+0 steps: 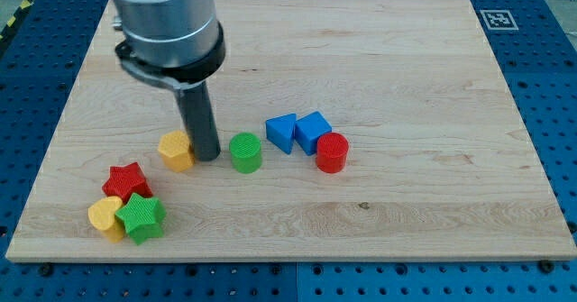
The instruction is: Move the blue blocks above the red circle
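The red circle (pixel 332 152) stands right of the board's middle. Two blue blocks touch each other just up and to its left: one blue block (pixel 281 132) on the left and a blue cube (pixel 313 130) that touches the red circle's upper left. My tip (pixel 207 156) rests on the board well to the left of them, between a yellow hexagon (pixel 177 151) and a green circle (pixel 245 152). The tip is right beside the yellow hexagon and a small gap from the green circle.
At the view's lower left a red star (pixel 127 181), a yellow heart-like block (pixel 106 217) and a green star (pixel 141 217) sit clustered near the wooden board's (pixel 406 68) corner. A marker tag (pixel 497 19) is at the top right corner.
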You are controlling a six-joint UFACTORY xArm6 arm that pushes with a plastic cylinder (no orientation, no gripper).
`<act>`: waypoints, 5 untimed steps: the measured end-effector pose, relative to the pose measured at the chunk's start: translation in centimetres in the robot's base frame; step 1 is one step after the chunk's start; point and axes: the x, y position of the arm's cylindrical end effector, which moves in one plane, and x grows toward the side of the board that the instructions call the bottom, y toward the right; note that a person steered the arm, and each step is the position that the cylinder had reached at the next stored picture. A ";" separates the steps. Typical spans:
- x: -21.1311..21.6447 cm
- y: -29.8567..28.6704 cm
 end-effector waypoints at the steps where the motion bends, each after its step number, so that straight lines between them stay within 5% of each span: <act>1: 0.3 -0.1; 3: -3.4 5.8; 5: -2.5 10.7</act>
